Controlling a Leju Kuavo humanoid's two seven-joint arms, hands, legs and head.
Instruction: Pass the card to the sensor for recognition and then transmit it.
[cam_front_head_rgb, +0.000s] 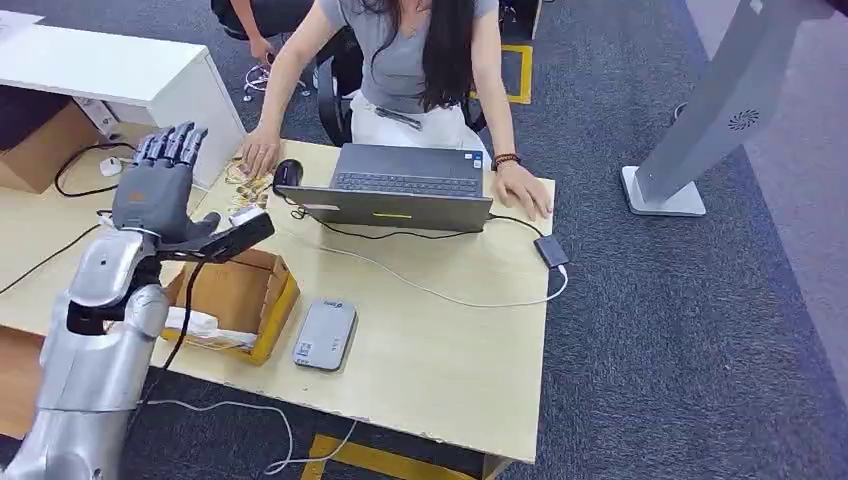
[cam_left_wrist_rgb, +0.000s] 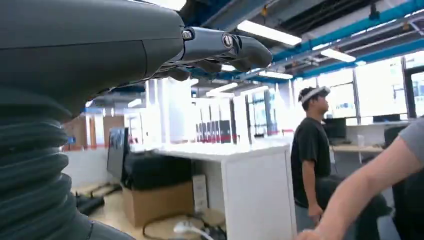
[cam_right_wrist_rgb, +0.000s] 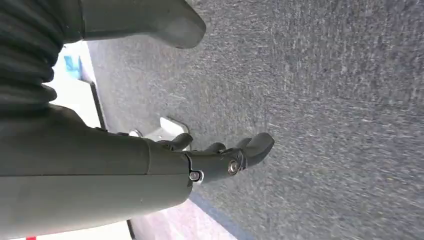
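Beside the cardboard box (cam_front_head_rgb: 284, 291) lies the flat, grey, round-cornered sensor (cam_front_head_rgb: 325, 335); left hand (cam_front_head_rgb: 160, 188) and right hand (cam_right_wrist_rgb: 200, 161) fingers are released.

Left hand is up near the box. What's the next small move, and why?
Probably ease the left hand down and to its right, towards the flat grey reader on the desk. The hand is raised above the cardboard box, well short of the reader, which lies beside the box. A pale sliver at the thumb may be the card; I cannot confirm it.
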